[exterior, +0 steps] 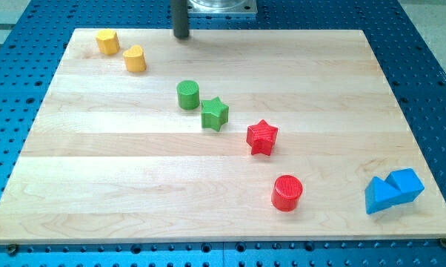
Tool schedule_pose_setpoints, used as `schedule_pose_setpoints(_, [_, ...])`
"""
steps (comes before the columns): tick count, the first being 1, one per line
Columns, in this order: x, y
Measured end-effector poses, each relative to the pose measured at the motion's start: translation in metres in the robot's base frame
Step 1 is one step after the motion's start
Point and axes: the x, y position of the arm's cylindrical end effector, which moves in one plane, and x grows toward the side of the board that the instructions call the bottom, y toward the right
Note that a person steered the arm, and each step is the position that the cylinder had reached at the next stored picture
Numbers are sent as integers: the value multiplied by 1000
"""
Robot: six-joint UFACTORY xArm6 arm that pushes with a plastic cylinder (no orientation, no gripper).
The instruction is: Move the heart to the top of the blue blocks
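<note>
Yellow heart (pixel 135 58) sits near the table's (pixel 97 185) top-left corner, just beside a yellow prism (pixel 107 41). My tip (pixel 181 35), a bare rod holding nothing, stands near the heart's upper right. Blue blocks (pixel 392 191) lie touching at bottom right, so the push likely runs diagonally past green and red blocks.

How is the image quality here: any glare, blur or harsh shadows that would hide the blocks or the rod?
Camera view: lighting even, shadows soft and short beside each block; no strong glare on the wooden board. The yellow heart, the two blue blocks and my tip are sharp enough to place, my tip at the view's top, clear of all blocks. The board's edges converge toward the view's top.
</note>
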Motion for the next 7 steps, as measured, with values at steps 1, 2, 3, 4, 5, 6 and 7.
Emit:
schedule_pose_setpoints(1, [0,-40])
schedule_pose_setpoints(2, [-1,-78])
schedule_pose_setpoints(3, [-1,-150])
schedule_pose_setpoints(4, [7,-180])
schedule_pose_setpoints(5, [33,-110])
schedule_pose_setpoints(6, [44,-65])
schedule_pose_setpoints(7, [29,-126])
